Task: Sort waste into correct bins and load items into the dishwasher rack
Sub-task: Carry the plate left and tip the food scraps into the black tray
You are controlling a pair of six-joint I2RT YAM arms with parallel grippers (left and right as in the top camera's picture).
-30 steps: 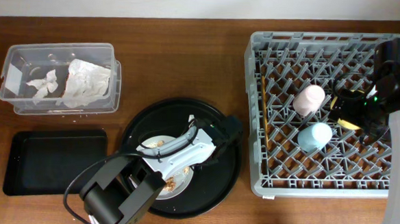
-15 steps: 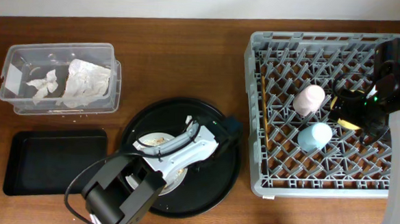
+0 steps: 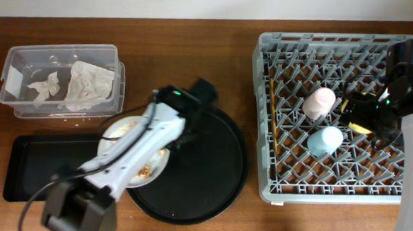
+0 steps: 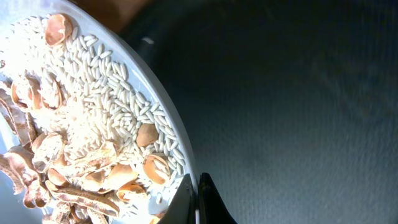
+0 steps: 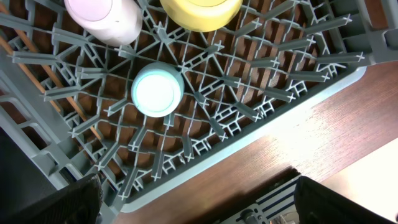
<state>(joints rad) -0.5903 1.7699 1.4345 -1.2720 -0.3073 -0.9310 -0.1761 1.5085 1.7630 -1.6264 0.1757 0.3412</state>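
My left gripper (image 3: 171, 138) (image 4: 196, 196) is shut on the rim of the round white-grey plate (image 3: 117, 135) (image 4: 158, 93). The plate carries rice and beige-brown food scraps (image 3: 147, 170) (image 4: 74, 155) and hangs over the left edge of the round black tray (image 3: 210, 172). The grey dishwasher rack (image 3: 259, 118) holds the pink cup (image 3: 319, 102) (image 5: 106, 18), the light-blue cup (image 3: 324, 141) (image 5: 157, 90), the yellow bowl (image 3: 359, 128) (image 5: 202, 9) and the chopsticks (image 3: 272, 108). My right gripper (image 3: 368, 113) (image 5: 199, 205) is open and empty above the rack. The gold-brown wrapper is out of view.
The clear tub (image 3: 61, 49) at the back left holds crumpled white napkins (image 3: 88, 84). The shallow black rectangular tray (image 3: 48, 167) lies in front of it, just left of the plate. The round tray's dark floor (image 4: 298, 93) lies under the plate.
My left gripper has carried the plate from the middle of the round tray up and to the left, over its left edge. The right arm has not moved.
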